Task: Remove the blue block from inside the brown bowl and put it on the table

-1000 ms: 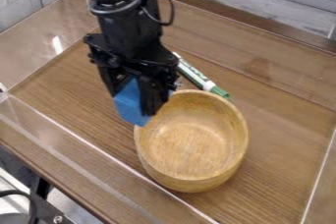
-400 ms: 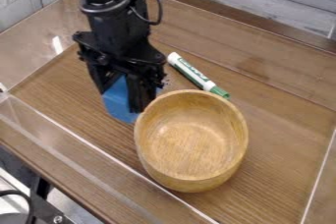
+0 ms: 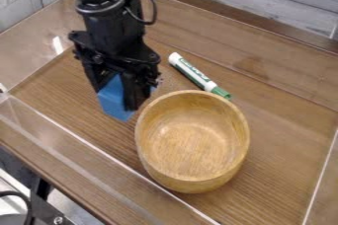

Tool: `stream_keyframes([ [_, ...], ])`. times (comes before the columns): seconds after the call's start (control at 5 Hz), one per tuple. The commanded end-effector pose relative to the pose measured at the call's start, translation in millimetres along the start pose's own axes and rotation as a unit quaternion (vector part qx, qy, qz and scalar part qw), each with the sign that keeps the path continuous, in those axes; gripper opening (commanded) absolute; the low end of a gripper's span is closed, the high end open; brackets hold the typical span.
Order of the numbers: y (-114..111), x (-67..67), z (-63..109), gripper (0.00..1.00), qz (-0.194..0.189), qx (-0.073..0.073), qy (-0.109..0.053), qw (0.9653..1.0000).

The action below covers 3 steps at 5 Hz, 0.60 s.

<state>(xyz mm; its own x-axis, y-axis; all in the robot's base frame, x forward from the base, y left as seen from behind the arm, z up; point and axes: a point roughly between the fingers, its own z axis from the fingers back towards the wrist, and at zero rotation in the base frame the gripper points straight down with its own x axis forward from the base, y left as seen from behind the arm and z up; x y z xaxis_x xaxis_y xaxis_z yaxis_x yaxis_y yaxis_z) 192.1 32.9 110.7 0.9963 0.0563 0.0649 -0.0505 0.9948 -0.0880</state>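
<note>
Camera view:
1. Black robot arm reached down from the top, left of centre; gripper (image 3: 117,93) above the wood-grain tabletop (image 3: 284,120), just beside the bowl.
2. Jaws clamped on the blue block (image 3: 114,105); fingertips partly hidden.
3. Block was tilted, outside the brown wooden bowl (image 3: 193,142), off its upper-left rim in view. Whether it touched the tabletop: cannot tell.
4. Bowl sat upright on the tabletop, nothing inside, grain visible.
5. White-and-green marker (image 3: 201,76) lay behind the bowl, slanted, green end nearest it.
6. Black cable ran at lower left.
</note>
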Motion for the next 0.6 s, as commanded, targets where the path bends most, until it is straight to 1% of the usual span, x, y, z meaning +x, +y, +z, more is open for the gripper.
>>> stream_keyframes([
  [0.0,7.2,8.7,7.5,0.00,0.003,0.010,-0.022,0.9997],
  [0.4,16.6,9.4,-0.1,0.00,0.006,0.020,-0.021,0.9996],
])
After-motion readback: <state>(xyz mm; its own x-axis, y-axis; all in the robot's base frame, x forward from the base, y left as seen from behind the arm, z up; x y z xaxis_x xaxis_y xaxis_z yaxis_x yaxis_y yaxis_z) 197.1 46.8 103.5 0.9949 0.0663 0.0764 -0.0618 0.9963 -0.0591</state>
